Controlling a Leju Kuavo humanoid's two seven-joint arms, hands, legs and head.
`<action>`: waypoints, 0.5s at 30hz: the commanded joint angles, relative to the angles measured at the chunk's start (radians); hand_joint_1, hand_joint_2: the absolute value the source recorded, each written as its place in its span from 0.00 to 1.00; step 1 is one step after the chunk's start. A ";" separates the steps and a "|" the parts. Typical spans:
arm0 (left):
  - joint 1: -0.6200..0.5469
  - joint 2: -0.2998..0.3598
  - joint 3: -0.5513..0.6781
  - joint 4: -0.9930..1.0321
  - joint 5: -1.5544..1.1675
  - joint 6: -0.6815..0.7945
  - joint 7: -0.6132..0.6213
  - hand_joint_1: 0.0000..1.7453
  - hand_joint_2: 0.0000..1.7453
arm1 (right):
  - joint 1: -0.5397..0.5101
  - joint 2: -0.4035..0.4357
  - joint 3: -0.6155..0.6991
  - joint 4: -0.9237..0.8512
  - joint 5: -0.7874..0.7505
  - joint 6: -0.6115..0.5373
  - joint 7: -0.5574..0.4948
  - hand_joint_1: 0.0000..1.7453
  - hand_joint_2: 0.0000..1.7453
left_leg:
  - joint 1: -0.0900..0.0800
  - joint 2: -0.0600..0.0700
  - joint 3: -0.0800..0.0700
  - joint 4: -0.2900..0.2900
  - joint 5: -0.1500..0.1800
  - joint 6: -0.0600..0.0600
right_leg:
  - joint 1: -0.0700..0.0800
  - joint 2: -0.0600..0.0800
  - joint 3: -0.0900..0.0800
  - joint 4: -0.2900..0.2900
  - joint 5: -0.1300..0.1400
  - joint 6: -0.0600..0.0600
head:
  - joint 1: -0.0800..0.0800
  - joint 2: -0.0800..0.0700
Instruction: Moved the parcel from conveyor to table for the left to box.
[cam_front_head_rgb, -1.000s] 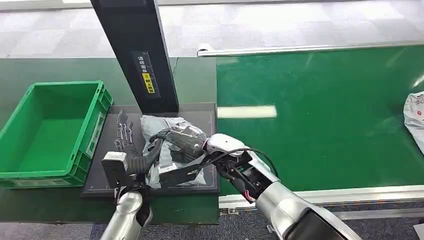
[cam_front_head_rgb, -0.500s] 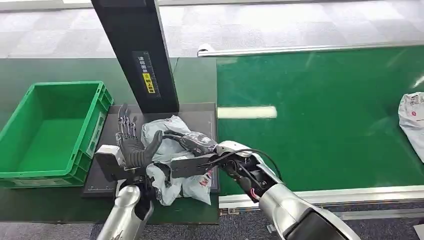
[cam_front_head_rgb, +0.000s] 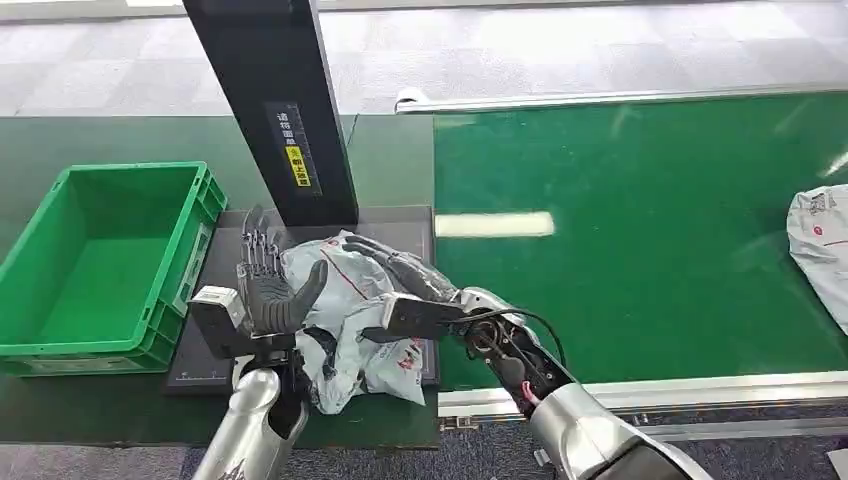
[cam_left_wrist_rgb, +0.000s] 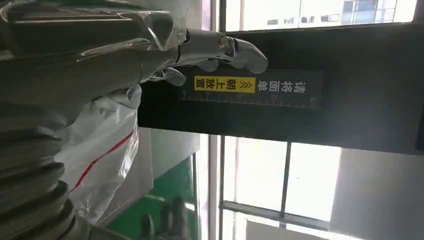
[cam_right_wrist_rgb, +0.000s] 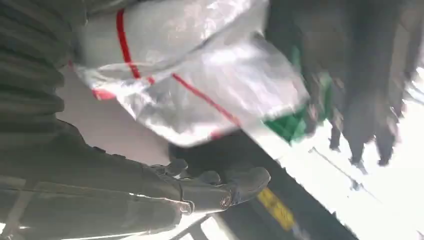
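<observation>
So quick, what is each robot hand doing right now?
Left hand: open, fingers up, palm against the white parcel.
Right hand: open, fingers stretched over the parcel, not gripping.

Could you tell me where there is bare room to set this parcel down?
The green crate is empty inside. The conveyor belt is bare between the black pad and a second parcel at its right edge. The pad is crowded: parcel, left hand, right hand, black post.

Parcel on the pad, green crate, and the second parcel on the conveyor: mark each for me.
parcel (cam_front_head_rgb: 345, 275), head view, on its upper white face with the red stripe.
green crate (cam_front_head_rgb: 140, 345), head view, on its near rim.
second parcel (cam_front_head_rgb: 820, 245), head view, on its white middle at the picture's edge.
</observation>
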 joint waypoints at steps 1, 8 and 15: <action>-0.046 0.017 -0.031 0.105 -0.002 -0.019 -0.002 0.00 1.00 | 0.151 -0.119 -0.129 -0.396 -0.093 -0.110 -0.014 0.00 1.00 | 0.000 -0.005 0.002 -0.001 0.000 0.000 | 0.000 -0.006 0.004 -0.002 -0.001 0.000 | 0.000 0.000; -0.072 0.020 -0.064 0.145 -0.012 -0.028 -0.001 0.00 1.00 | 0.218 -0.148 -0.178 -0.590 -0.171 -0.274 -0.014 0.00 1.00 | -0.001 -0.003 0.001 -0.001 0.000 0.000 | 0.000 -0.004 0.002 0.000 -0.001 0.000 | 0.000 0.000; -0.070 0.028 -0.088 0.155 -0.056 -0.030 0.021 0.00 1.00 | 0.206 -0.138 -0.242 -0.558 -0.185 -0.242 -0.014 0.00 1.00 | 0.000 -0.001 0.001 -0.001 0.000 0.000 | 0.000 -0.002 0.002 -0.001 0.000 0.000 | 0.000 0.000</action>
